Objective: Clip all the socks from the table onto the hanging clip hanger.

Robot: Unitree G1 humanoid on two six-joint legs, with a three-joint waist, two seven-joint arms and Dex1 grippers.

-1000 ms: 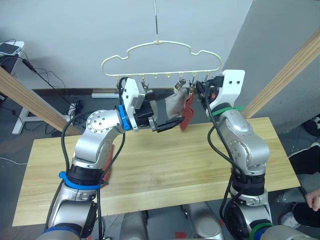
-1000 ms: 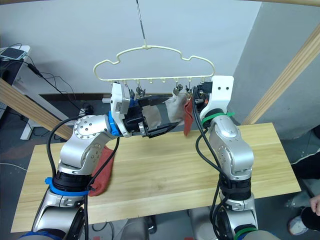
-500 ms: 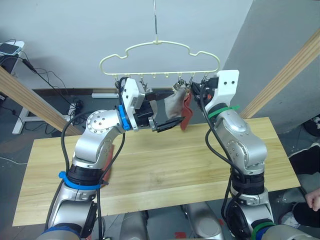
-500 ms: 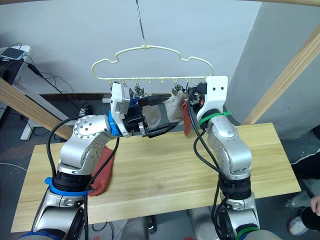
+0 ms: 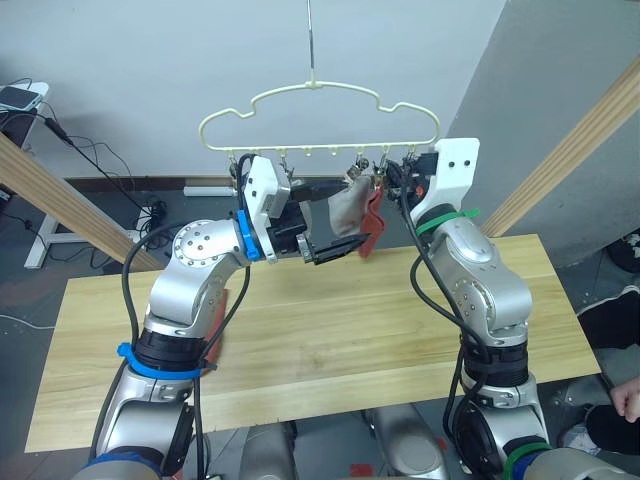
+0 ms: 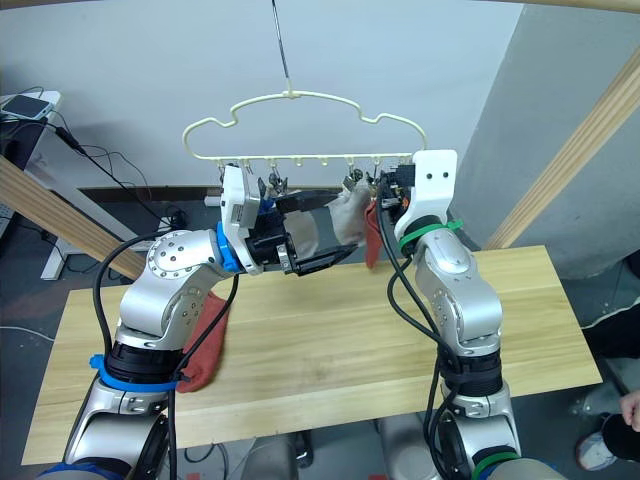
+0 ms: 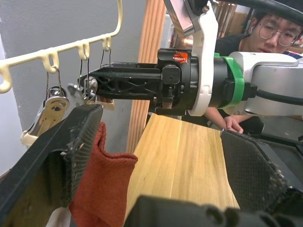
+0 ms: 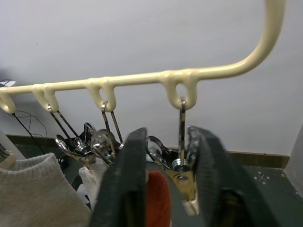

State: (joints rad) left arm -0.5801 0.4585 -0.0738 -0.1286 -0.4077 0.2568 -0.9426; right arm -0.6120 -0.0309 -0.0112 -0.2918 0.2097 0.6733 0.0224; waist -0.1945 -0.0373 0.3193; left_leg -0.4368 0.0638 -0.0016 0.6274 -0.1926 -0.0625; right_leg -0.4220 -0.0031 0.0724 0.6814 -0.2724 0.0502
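Right gripper (image 8: 163,189) pinches a clip (image 8: 182,177) on the hanger (image 5: 318,105); left gripper (image 5: 325,245), fingers spread, is empty beside the clipped grey sock (image 5: 345,208) (red sock (image 5: 372,215) alongside). Next, probably: left gripper goes for the red sock on the table.

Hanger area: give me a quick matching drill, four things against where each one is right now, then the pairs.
Things:
1. grey sock
2. red sock
3. second red sock
4. hanger

Places:
A. lying on the table, behind the left arm
B. on a hook, above both arms
C. hanging from a clip beside the right gripper
D. at the clips, against the left gripper

Pairs: 1-D, 2-C, 3-A, 4-B
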